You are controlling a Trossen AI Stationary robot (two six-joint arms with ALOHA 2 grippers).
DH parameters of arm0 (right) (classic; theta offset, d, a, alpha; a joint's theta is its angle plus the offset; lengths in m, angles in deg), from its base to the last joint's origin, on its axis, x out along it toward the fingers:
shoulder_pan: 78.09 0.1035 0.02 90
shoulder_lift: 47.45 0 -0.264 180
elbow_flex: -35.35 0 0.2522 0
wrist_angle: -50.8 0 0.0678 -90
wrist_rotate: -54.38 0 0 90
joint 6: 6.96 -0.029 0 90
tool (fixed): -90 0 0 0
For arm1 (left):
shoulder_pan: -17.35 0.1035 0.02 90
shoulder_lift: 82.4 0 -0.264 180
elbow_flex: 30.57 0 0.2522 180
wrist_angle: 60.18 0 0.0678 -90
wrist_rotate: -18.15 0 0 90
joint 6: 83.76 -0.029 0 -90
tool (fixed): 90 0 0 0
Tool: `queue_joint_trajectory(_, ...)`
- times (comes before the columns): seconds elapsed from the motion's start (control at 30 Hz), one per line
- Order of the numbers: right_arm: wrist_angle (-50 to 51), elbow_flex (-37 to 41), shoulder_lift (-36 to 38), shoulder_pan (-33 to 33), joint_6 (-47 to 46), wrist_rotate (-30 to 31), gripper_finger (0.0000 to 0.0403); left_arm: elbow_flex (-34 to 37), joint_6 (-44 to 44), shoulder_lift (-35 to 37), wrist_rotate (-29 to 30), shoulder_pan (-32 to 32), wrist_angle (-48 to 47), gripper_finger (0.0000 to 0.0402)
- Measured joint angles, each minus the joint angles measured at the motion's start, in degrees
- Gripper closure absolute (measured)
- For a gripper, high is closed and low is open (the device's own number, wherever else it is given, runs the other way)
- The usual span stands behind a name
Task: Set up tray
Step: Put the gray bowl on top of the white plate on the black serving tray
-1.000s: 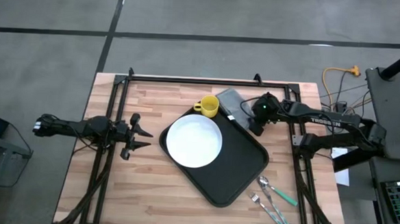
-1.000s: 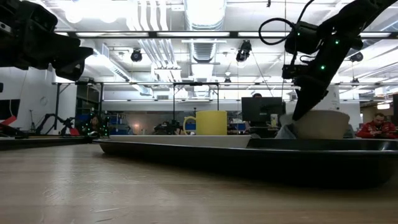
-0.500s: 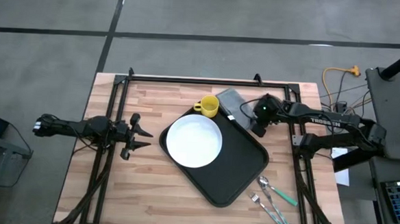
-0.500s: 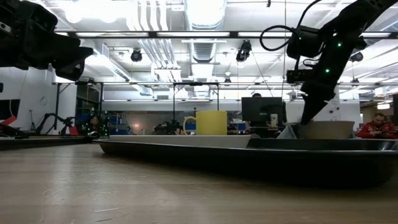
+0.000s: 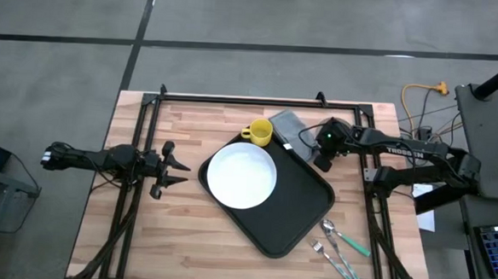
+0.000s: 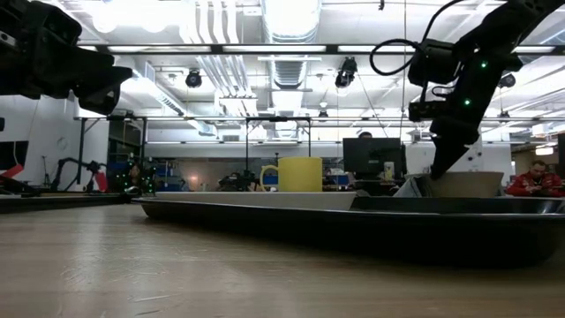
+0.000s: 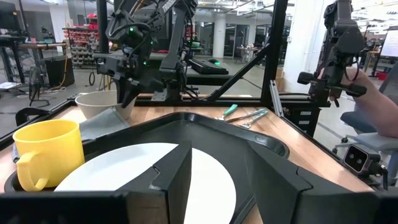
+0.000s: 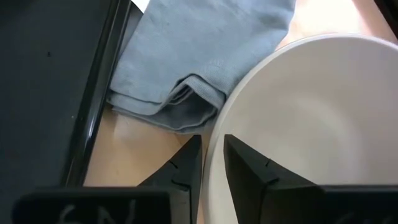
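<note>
The black tray (image 5: 301,198) lies askew in the table's middle, with a white plate (image 5: 241,175) and a yellow mug (image 5: 259,133) standing on it. Just past the tray's far right edge is an off-white bowl (image 8: 311,124), beside a folded grey cloth (image 5: 286,124). My right gripper (image 8: 211,146) is shut on the bowl; in the high view the arm hides the bowl. My left gripper (image 5: 172,169) stands open near the table's left edge, pointing level at the tray, with nothing between its fingers. My right gripper pinches the bowl's rim (image 8: 217,134) on the side next to the cloth, one finger (image 8: 249,168) inside the bowl and one (image 8: 183,165) outside. The fingers slant down from the table's right. The bowl (image 6: 463,184) sits level, mouth up; the tray's rim hides its base.
Cutlery with a teal handle (image 5: 339,247) lies on the wood off the tray's near right corner. Black frame rails (image 5: 234,99) run along the table's far, left and right sides. Bare wood shows between my left gripper and the tray.
In the low view the bowl stood higher and tipped a second ago; it now sits lower with its rim level. My right gripper has tipped slightly with it and stays shut on the rim.
</note>
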Motion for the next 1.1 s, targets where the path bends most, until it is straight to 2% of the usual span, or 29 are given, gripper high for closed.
queue_joint_trajectory(0.2, -0.3, 0.3, -2.2, 0.0, 0.0, -0.1, 0.0355, 0.0, 0.0, 0.0, 0.0, 0.0, 0.0, 0.0266)
queue_joint_trajectory(0.33, 0.9, -0.8, -5.5, -0.5, 0.3, 0.4, 0.0380, 0.0, 0.0, 0.0, 0.0, 0.0, 0.0, 0.0266)
queue_joint_trajectory(0.53, 5.9, -4.2, -8.4, -2.1, -3.1, 9.1, 0.0394, 0.0, 0.0, 0.0, 0.0, 0.0, 0.0, 0.0266)
queue_joint_trajectory(0.7, 4.9, -5.5, -6.7, -1.6, -3.4, 9.4, 0.0395, 0.0, 0.0, 0.0, 0.0, 0.0, 0.0, 0.0266)
queue_joint_trajectory(1.1, 5.4, -7.5, -4.8, 7.6, 2.5, 9.4, 0.0395, 0.0, 0.0, 0.0, 0.0, 0.0, 0.0, 0.0266)
